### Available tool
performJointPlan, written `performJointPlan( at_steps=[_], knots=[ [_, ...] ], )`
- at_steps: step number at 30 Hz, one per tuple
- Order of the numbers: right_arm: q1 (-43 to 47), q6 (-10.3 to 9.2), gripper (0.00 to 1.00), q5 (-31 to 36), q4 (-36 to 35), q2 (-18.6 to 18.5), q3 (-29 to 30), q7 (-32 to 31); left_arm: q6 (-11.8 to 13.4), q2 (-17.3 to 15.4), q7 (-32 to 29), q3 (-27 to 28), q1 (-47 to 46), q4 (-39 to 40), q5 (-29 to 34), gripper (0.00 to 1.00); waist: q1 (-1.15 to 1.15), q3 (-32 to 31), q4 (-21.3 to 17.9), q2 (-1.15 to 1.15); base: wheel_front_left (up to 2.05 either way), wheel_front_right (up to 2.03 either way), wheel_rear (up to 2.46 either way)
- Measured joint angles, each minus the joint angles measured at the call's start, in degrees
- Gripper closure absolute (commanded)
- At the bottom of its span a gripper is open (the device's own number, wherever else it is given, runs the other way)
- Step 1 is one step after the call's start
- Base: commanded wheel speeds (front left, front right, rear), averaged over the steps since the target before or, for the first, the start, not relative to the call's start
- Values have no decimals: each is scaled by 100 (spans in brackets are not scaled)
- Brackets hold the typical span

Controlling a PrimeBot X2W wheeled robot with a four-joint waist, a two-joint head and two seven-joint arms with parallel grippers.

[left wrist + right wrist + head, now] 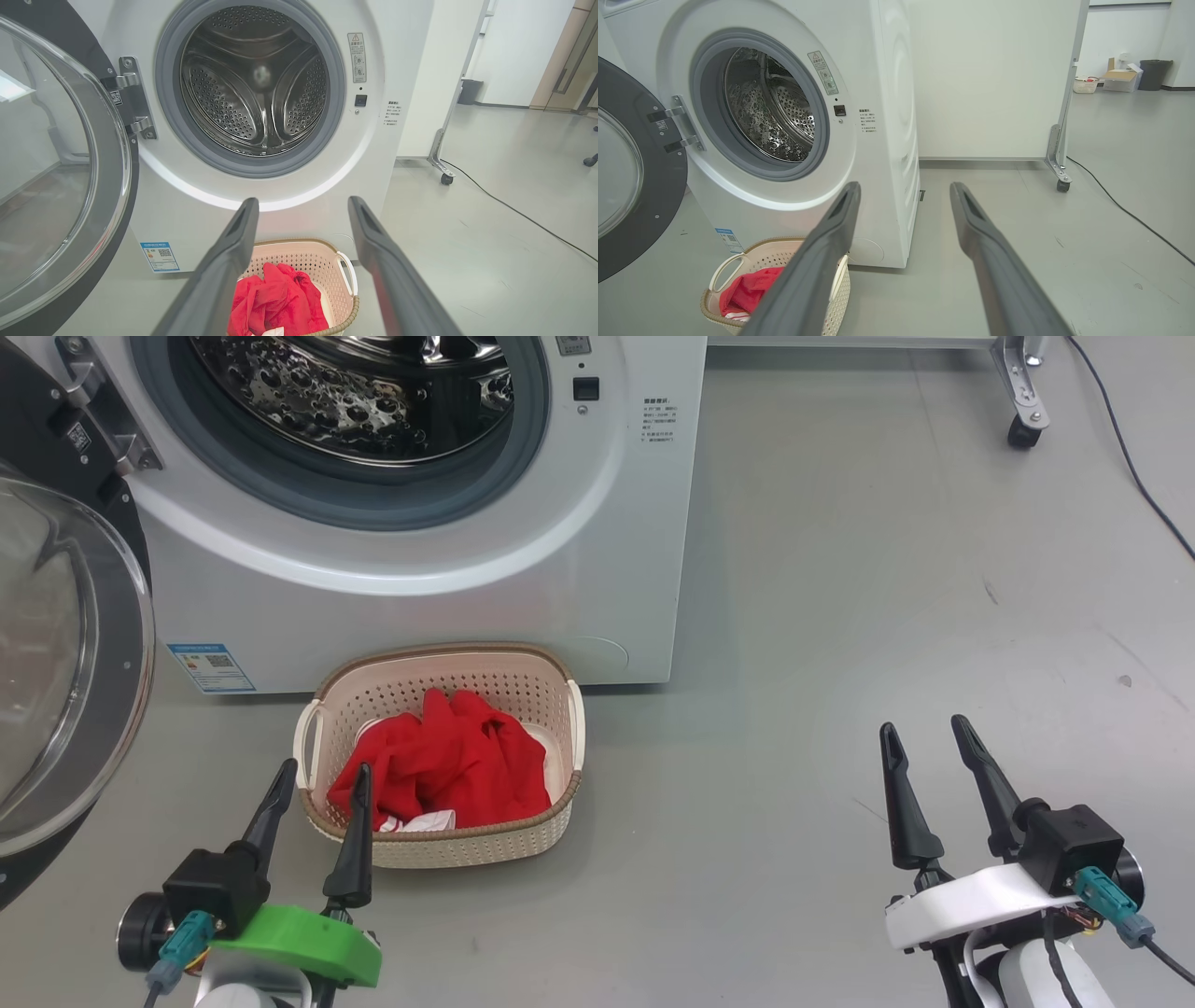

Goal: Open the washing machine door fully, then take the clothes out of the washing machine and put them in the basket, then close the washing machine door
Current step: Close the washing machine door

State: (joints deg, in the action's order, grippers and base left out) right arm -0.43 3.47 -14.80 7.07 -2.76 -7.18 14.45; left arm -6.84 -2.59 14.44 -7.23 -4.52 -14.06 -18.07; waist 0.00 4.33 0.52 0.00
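Washing machine (597, 569): white front-loader standing on the grey floor (840, 616); grey gasket (527, 448) around the mouth; perforated steel drum (254, 88) visible through the open mouth; blue label sticker (211, 668) low on the front, left of the basket.

Washing machine door (65, 663): swung open to the robot's left on its metal hinge (112, 425); wide black rim, clear bulging window; well clear of the mouth.

Basket (467, 851): cream, perforated sides, brown woven-look rim, two side handles; upright on the floor just in front of the machine, below the mouth.

Clothes: red garment (448, 761) heaped inside the basket and covering most of its inside; white red-striped garment (428, 821) under it at the near edge, only a corner showing.

Left gripper (326, 767): green mount; jaws spread wide with nothing between them; in the head view its fingers overlap the basket's near left corner; in the left wrist view the basket and red garment show low between the two fingers; whether a finger touches the basket cannot be told.

Right gripper (924, 724): white mount; jaws spread wide, holding nothing; over bare floor, well to the right of basket and machine.

Wheeled frame foot (1024, 425) and black cable (1130, 457): on the floor beyond, right of the machine.
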Motion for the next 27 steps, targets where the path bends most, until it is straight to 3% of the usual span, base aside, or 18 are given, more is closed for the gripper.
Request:
performJointPlan(
  at_steps=[18, 27],
  knots=[
    [1, 19, 0, 0, 9, 8, -20, 0, -1, 0, 0, -37, 8, -2, 11, 0, 0, -12, 26, 0, 0, 0, 0],
    [8, 19, 0, 1, -25, 11, 44, 1, -1, 3, 0, -141, 7, -13, 52, 0, 0, 19, 305, 0, 0, 0, 0]
  ],
)
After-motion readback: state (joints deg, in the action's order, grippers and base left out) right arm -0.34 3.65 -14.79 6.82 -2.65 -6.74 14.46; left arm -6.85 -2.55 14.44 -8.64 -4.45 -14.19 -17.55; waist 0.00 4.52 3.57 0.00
